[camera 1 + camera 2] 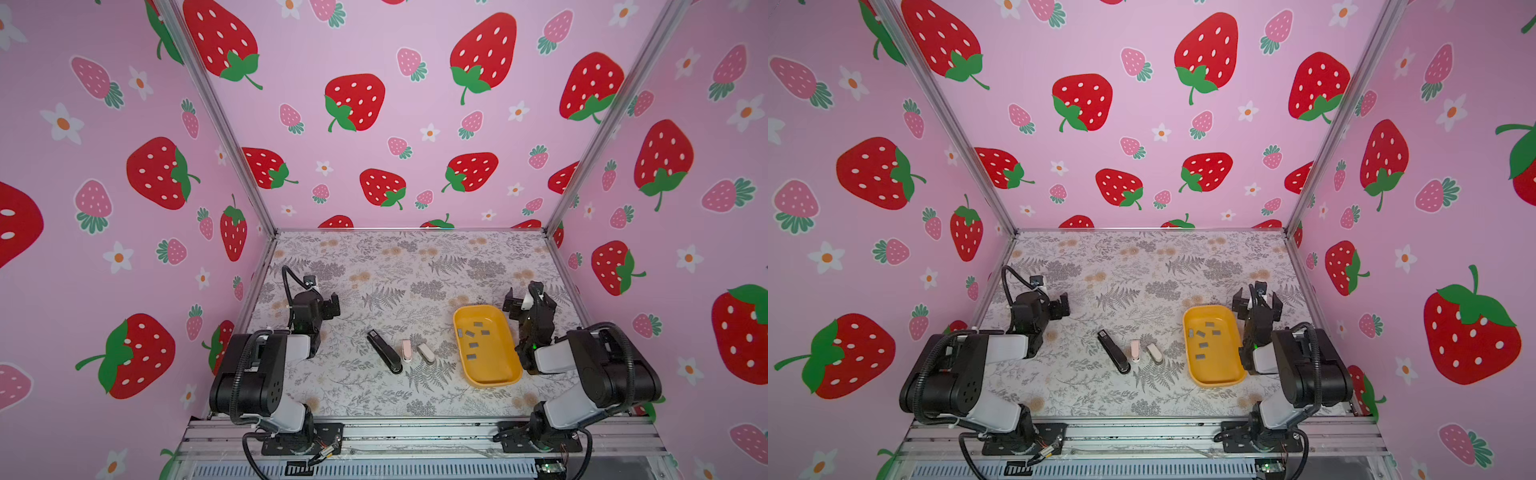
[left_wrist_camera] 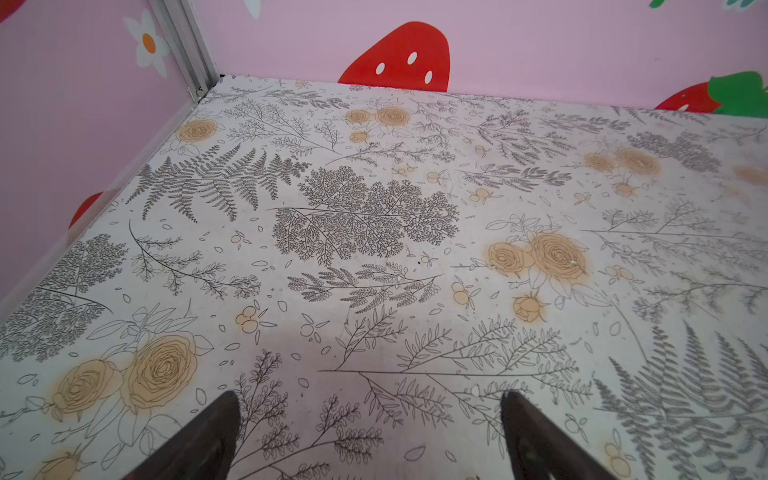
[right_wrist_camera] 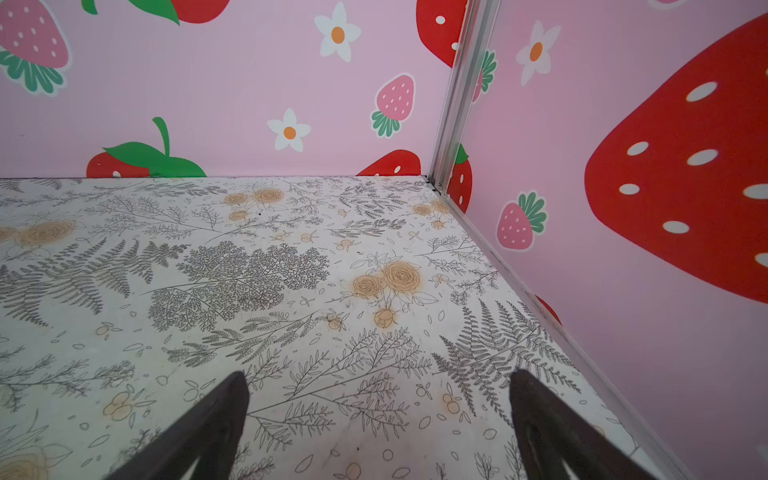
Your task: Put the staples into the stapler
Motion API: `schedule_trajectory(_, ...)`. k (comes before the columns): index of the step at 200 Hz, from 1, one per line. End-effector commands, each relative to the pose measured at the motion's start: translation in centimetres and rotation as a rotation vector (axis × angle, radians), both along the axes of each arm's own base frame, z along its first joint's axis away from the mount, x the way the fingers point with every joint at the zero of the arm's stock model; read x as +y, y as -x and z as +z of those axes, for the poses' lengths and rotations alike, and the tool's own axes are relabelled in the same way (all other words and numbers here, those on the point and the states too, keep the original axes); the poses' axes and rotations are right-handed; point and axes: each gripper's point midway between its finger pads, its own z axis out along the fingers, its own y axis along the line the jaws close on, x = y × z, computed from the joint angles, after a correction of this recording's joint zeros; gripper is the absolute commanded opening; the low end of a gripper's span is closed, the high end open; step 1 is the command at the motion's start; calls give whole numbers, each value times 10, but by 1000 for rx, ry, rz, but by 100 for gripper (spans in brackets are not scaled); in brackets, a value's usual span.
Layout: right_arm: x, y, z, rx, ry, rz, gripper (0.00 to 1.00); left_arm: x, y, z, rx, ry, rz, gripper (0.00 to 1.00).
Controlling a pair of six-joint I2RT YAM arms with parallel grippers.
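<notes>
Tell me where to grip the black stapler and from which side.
I'd grip the black stapler around its middle, coming straight down from above, jaws across its narrow width. It lies flat, long and slim, slanted on the table, both long sides free; the pink stapler sits apart to its right.
</notes>
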Motion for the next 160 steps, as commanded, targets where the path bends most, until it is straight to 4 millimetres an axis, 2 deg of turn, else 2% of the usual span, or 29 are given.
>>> schedule_trajectory(1, -1, 0, 4, -19, 11, -10, 99, 2, -7, 10, -36, -5, 1, 99)
schedule_trajectory(15, -1, 0, 5, -20, 9, -9, 99, 3, -7, 10, -37, 9, -4, 99)
schedule_trajectory(34, -1, 0, 4, -20, 10, -8, 99, -6, -9, 9, -27, 30, -73, 99)
schedule_trajectory(136, 3, 5, 9, -41, 28, -4, 99, -8, -6, 10, -43, 38, -92, 99)
schedule_trajectory(160, 6, 7, 10, -46, 42, -5, 99, -14, -7, 10, -39, 36, -127, 99)
